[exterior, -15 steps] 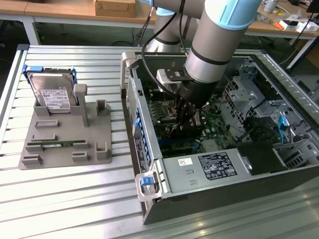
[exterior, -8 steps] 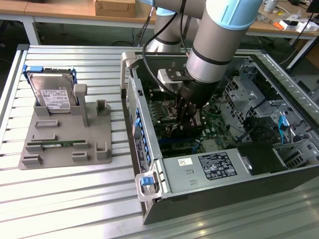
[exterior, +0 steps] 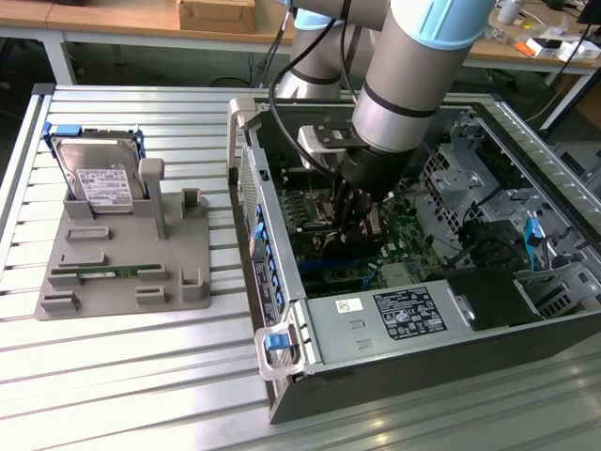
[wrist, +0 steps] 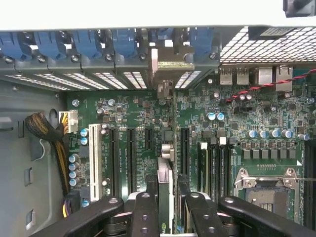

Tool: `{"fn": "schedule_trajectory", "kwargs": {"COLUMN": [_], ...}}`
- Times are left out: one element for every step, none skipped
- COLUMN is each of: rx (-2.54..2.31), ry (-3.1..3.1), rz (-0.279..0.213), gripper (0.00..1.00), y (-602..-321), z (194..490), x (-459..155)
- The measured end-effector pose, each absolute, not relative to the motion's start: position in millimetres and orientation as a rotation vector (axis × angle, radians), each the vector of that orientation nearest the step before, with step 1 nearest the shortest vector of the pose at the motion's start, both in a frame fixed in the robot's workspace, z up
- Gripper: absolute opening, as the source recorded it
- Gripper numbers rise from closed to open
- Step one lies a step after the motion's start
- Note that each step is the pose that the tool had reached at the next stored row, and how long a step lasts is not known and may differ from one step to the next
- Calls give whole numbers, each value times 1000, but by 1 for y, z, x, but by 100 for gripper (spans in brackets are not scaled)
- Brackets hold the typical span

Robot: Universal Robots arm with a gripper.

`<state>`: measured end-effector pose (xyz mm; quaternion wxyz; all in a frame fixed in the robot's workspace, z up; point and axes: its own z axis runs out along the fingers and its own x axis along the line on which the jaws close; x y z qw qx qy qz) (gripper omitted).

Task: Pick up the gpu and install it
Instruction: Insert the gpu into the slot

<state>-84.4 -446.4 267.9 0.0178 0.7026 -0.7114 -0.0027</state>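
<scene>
Holding the gpu [wrist: 164, 197] edge-on over the motherboard [wrist: 237, 118], inside the open computer case [exterior: 282, 310].

My gripper [wrist: 165, 210] is clamped on the card, a finger [wrist: 143, 212] on each face, and the card's metal bracket [wrist: 168, 61] sits up at the rear slot openings beside the blue latches [wrist: 123, 42]. As I judge it, the risk is misalignment: if the card's edge sits beside its slot [wrist: 183, 145] rather than in it, pressing down could bend the board or scrape neighbouring components. A tilted card could also jam its bracket against the case's rear wall. I cannot tell whether the card is seated yet.
</scene>
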Motion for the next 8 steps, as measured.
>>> {"fn": "schedule_trajectory", "kwargs": {"rx": [2183, 2183, 2183, 2183, 2183, 2183, 2183, 2183], "ry": [-2210, -2210, -2210, -2210, -2210, -2210, -2210, -2210], "rz": [-9, -9, -9, -9, -9, -9, -9, -9], "gripper": [26, 26, 26, 26, 26, 26, 26, 26], "y": [-446, -446, -446, -446, -446, -446, -446, -446], "z": [268, 269, 269, 269, 269, 269, 269, 269], "x": [-84, -84, -84, -83, -81, -81, -81, -81]}}
